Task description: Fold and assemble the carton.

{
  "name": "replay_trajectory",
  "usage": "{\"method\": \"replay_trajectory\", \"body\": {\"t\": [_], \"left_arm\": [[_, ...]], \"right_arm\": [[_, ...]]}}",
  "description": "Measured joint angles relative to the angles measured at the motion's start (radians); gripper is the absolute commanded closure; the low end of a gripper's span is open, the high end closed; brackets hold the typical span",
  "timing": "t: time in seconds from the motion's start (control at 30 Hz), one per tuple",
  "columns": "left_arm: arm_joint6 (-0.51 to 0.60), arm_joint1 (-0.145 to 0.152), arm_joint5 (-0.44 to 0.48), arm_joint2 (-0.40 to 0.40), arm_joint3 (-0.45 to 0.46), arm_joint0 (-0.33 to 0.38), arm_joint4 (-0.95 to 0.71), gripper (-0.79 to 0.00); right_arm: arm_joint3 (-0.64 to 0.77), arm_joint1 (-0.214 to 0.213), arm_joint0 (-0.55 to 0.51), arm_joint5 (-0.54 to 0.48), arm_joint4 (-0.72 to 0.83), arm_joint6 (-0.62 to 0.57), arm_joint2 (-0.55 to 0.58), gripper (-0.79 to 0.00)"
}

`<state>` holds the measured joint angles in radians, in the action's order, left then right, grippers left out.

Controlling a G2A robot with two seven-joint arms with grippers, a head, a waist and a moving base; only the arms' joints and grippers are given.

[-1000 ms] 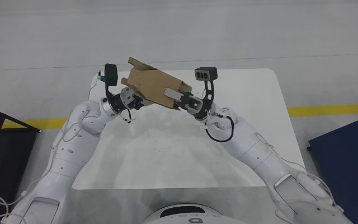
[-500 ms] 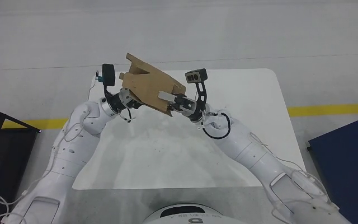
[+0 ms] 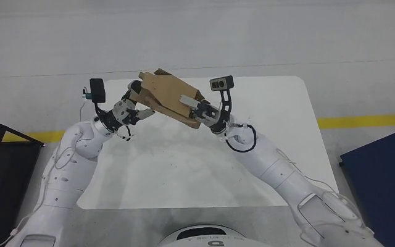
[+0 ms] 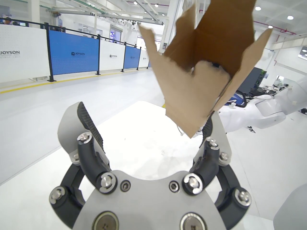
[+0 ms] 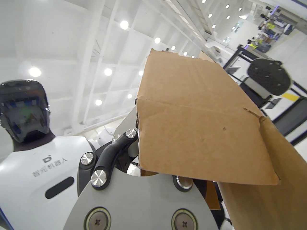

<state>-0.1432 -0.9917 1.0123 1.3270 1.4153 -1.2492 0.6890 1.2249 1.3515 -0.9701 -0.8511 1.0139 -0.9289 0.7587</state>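
1. Carton (image 3: 170, 92) hangs tilted above the table (image 3: 278, 129), right gripper (image 3: 185, 100) clamped on one end.
2. Left gripper (image 4: 146, 117) gapes wide, carton's corner just beside one finger.
3. Carton panel lies against the right gripper, hiding one of its fingers.

Carton (image 3: 170, 96) matt brown cardboard; jaws brushed metal, pads (image 4: 90, 126) ribbed black; table (image 3: 278, 123) smooth.

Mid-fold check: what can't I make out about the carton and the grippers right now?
Right wrist view: the carton covers the fingertips of the right gripper; grip depth is hidden.
Left wrist view: a carton flap overlaps one finger of the open left gripper; contact cannot be told.
Top view: the carton's top panel hides its underside and lower flaps.
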Motion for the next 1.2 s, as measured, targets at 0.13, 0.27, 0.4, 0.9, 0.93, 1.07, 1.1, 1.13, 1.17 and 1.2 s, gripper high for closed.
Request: {"method": "replay_trajectory", "body": {"t": [0.13,0.27,0.4,0.9,0.93,1.07,1.1,1.13,1.17,1.2], "left_arm": [[-0.021,0.013,0.000,0.057,0.029,-0.051,-0.030,-0.785],[-0.062,0.016,0.000,0.074,0.048,-0.090,-0.119,-0.785],[-0.051,0.012,0.000,0.055,0.083,-0.102,-0.185,-0.785],[0.013,-0.019,-0.226,-0.015,0.253,-0.010,-0.134,-0.785],[0.015,-0.021,-0.232,-0.019,0.254,-0.004,-0.123,-0.785],[0.030,-0.026,-0.265,-0.033,0.263,0.014,-0.047,-0.785],[0.035,-0.028,-0.281,-0.035,0.268,0.019,-0.013,-0.785],[0.037,-0.029,-0.293,-0.036,0.273,0.021,0.014,-0.785],[0.038,-0.029,-0.304,-0.038,0.278,0.022,0.040,-0.785],[0.039,-0.030,-0.317,-0.039,0.286,0.023,0.073,-0.785]], "right_arm": [[-0.003,0.000,-0.029,0.136,0.198,-0.167,0.025,0.000],[-0.046,0.008,-0.036,0.256,0.306,-0.296,0.040,0.000],[-0.090,0.024,-0.043,0.324,0.399,-0.364,0.063,0.000],[-0.183,0.086,-0.055,0.402,0.405,-0.442,0.133,0.000],[-0.186,0.088,-0.055,0.404,0.402,-0.444,0.141,0.000],[-0.189,0.095,-0.062,0.412,0.377,-0.452,0.174,0.000],[-0.188,0.098,-0.066,0.415,0.372,-0.455,0.182,0.000],[-0.187,0.100,-0.068,0.417,0.369,-0.458,0.188,0.000],[-0.186,0.102,-0.071,0.420,0.367,-0.460,0.193,0.000],[-0.185,0.105,-0.074,0.423,0.362,-0.463,0.199,0.000]]}}
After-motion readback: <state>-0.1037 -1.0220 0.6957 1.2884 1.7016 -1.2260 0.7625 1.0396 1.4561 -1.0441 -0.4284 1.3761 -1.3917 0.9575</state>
